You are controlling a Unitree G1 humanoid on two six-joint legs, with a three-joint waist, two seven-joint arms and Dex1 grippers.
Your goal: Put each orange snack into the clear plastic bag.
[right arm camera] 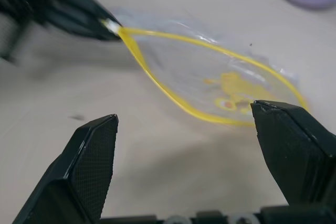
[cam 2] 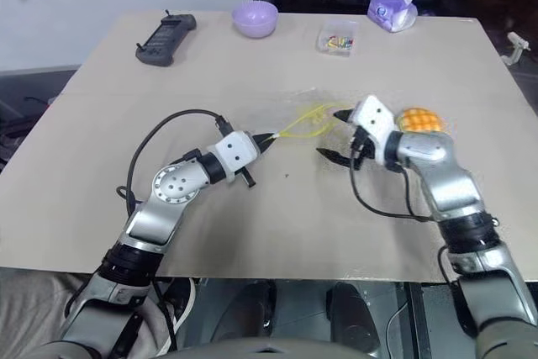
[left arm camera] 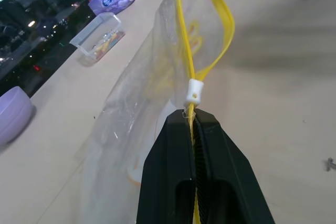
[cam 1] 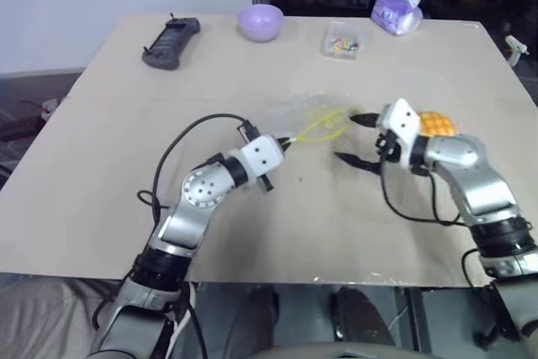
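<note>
The clear plastic bag (cam 1: 313, 120) lies crinkled in the middle of the table, and its yellow zip strip (right arm camera: 173, 98) is pulled into an open loop. My left gripper (left arm camera: 191, 116) is shut on one end of that strip, by the white slider, holding it just above the table. My right gripper (cam 1: 357, 139) stands open at the bag's mouth, empty, with its fingers (right arm camera: 94, 156) wide apart. The orange snack (cam 2: 419, 119), a golden bun with a grid top, sits on the table just behind my right hand, which partly hides it.
Along the far edge stand a black handheld controller (cam 1: 171, 42), a lilac bowl (cam 1: 260, 21), a small clear box of colourful bits (cam 1: 342, 42) and a purple tissue pack (cam 1: 398, 13). The table's near edge (cam 1: 277, 278) runs just under my arms.
</note>
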